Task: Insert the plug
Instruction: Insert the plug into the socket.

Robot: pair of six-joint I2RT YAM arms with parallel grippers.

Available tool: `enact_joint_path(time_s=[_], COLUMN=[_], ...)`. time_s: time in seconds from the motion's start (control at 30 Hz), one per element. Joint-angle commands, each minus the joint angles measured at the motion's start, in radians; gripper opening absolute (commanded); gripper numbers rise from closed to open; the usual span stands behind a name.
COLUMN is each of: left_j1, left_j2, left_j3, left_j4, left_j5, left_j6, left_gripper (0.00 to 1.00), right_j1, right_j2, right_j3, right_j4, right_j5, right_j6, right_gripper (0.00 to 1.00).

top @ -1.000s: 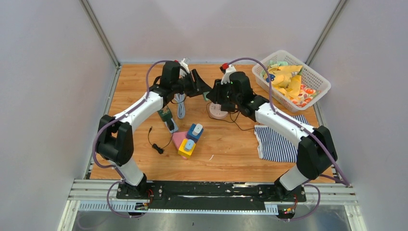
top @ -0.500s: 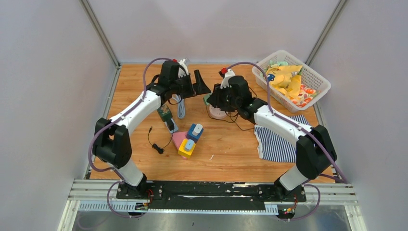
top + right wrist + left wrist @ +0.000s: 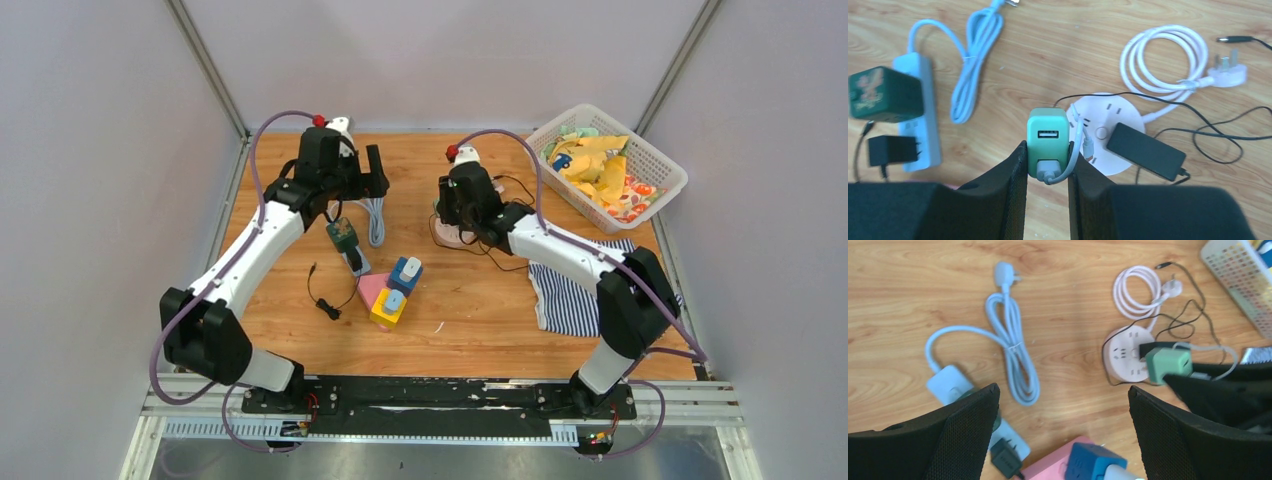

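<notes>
The plug (image 3: 1048, 136) is a mint-green USB charger block with a grey cable in its lower port. My right gripper (image 3: 1047, 161) is shut on its sides and holds it just above the left edge of the round white socket hub (image 3: 1100, 131). A black adapter (image 3: 1145, 150) sits in the hub's right side. The left wrist view shows the green plug (image 3: 1168, 364) against the hub (image 3: 1122, 351), with the right fingers below it. My left gripper (image 3: 1063, 395) stands wide open and holds nothing, to the left of the hub over bare wood. From above, it (image 3: 362, 172) is well apart from the right gripper (image 3: 449, 206).
A light blue power strip (image 3: 918, 117) with its coiled cord lies on the left, carrying a dark green adapter (image 3: 885, 95) and a small black one (image 3: 893, 149). Pink, blue and yellow blocks (image 3: 392, 290) lie nearer. A white coiled cable (image 3: 1168, 55), a basket (image 3: 655, 165) and a striped cloth (image 3: 575, 290) are on the right.
My left gripper has opened wide and drawn back to the left, away from the plug. The right gripper kept its hold on the plug and came down a little toward the hub.
</notes>
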Motion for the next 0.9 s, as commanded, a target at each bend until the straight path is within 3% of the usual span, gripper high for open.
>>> enact_joint_path(time_s=[0.0, 0.3, 0.87], left_j1=[0.011, 0.014, 0.014], left_j2=[-0.064, -0.174, -0.235], left_j3=[-0.099, -0.278, -0.321], left_j4=[-0.04, -0.031, -0.066], left_j5=[-0.062, 0.098, 0.053], left_j6=[0.095, 0.162, 0.22], left_gripper=[1.0, 1.0, 1.0], right_j1=[0.014, 0.045, 0.079], right_j2=[0.075, 0.222, 0.331], right_j3=[0.114, 0.219, 0.288], right_j4=[-0.118, -0.202, -0.298], right_j5=[0.173, 0.346, 0.428], right_j6=[0.02, 0.114, 0.22], right_gripper=[0.0, 0.0, 0.0])
